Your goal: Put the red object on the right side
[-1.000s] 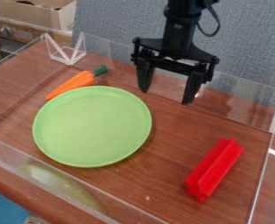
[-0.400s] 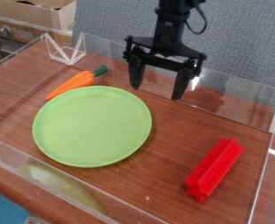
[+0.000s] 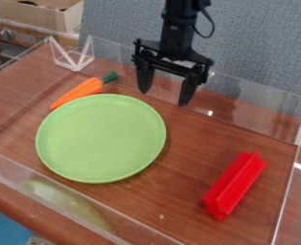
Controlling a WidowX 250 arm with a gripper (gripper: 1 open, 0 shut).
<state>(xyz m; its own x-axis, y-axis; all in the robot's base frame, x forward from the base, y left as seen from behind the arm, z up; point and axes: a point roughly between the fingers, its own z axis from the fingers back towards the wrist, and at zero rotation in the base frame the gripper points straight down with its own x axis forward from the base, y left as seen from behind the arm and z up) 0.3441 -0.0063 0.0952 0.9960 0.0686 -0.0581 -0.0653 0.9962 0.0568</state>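
Change: the gripper (image 3: pixel 169 84) is drifting toward the table's back-left compared with a second ago, and sinking slightly; it is moving away from the red object, so the pick-up looks not yet begun, or the bar may already be where it belongs.
Table (image 3: pixel 198 144): brown wood grain, glossy, ringed by low clear plastic walls that are catching glare.
Green plate (image 3: pixel 101 138): round, matte lime plastic with a shallow rim, sitting toward the front-left, bare.
Gripper fingers: black, long, hanging straight down and standing wide apart with nothing between them, above the back edge behind the plate.
Red object (image 3: pixel 235 185): bright, finned plastic bar, elongated, lying diagonally near the front-right corner, well apart from the gripper.
Carrot (image 3: pixel 81 91): orange, tapered, green top, lying just beside the plate's back-left rim.
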